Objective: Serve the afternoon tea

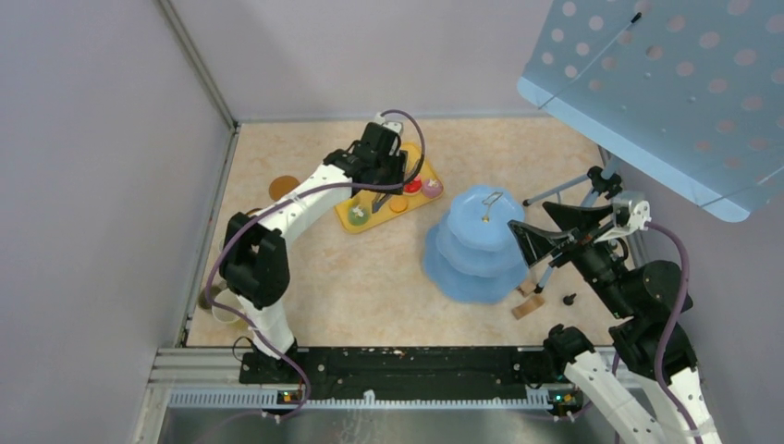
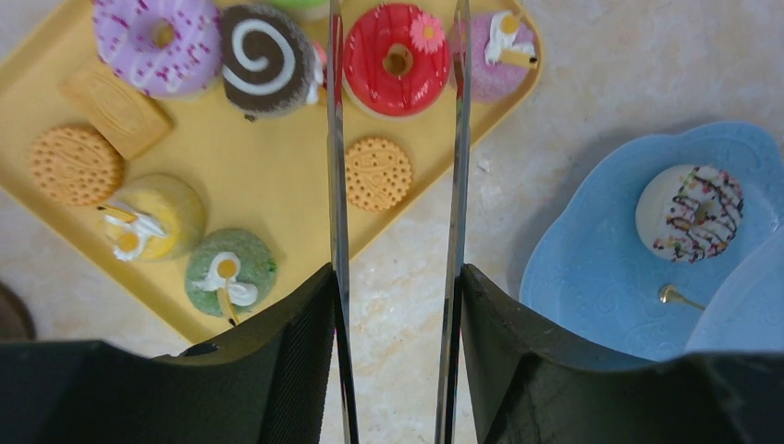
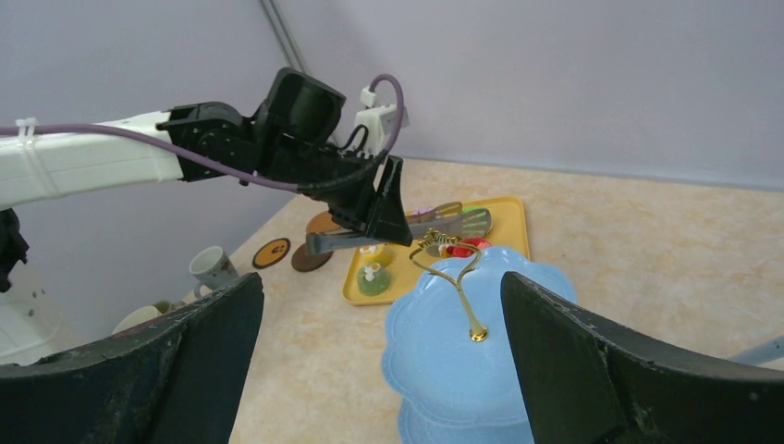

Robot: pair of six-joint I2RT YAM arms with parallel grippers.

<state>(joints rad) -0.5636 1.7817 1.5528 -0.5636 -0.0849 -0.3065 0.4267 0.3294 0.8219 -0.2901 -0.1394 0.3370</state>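
Beige table [image 1: 370, 296], lilac walls around. You have the blue three-tier stand [image 1: 476, 245] at centre-right, and the yellow tray [image 2: 240, 176] w/ sweets on the far left of it. Your right gripper [image 3: 377, 289] hangs just right of the stand, jaws spread wide, nothing between. Your left gripper [image 2: 398, 301] is by the tray, jaws pinching the metal tongs [image 2: 336, 185]; the blades stand on both sides of the red donut [image 2: 396, 57]. One sprinkled donut [image 2: 692, 211] lies on a stand tier.
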